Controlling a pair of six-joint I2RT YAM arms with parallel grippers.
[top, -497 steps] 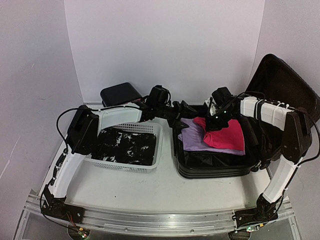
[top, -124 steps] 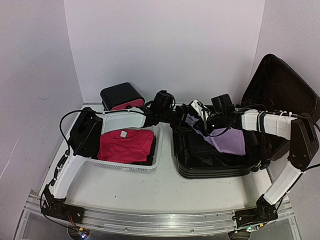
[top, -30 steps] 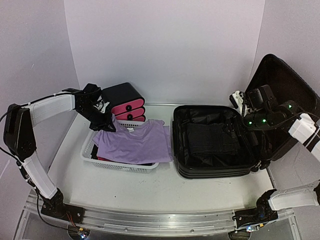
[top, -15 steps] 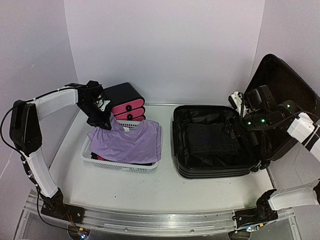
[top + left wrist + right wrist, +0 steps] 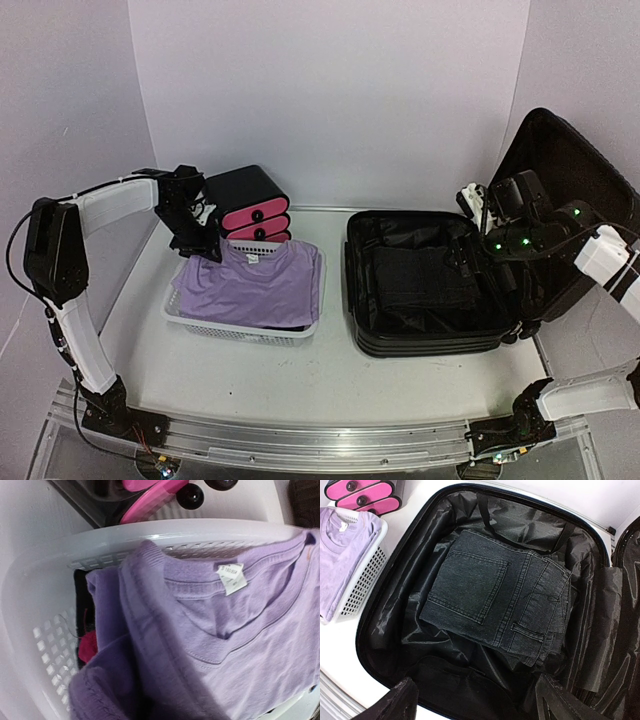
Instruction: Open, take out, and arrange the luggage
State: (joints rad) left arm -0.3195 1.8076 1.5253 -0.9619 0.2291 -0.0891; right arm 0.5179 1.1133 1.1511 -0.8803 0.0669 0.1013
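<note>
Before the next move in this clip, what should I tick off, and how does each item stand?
1. Luggage lid open: ok.
2. Purple shirt in the white basket: ok.
3. Left pincer clear of the shirt: cannot tell; its fingers do not show in the left wrist view.
4. Right pincer open and empty: ok.
5. Luggage emptied: not ok; folded dark jeans lie inside.
6. Nothing on top of the jeans: ok.
</note>
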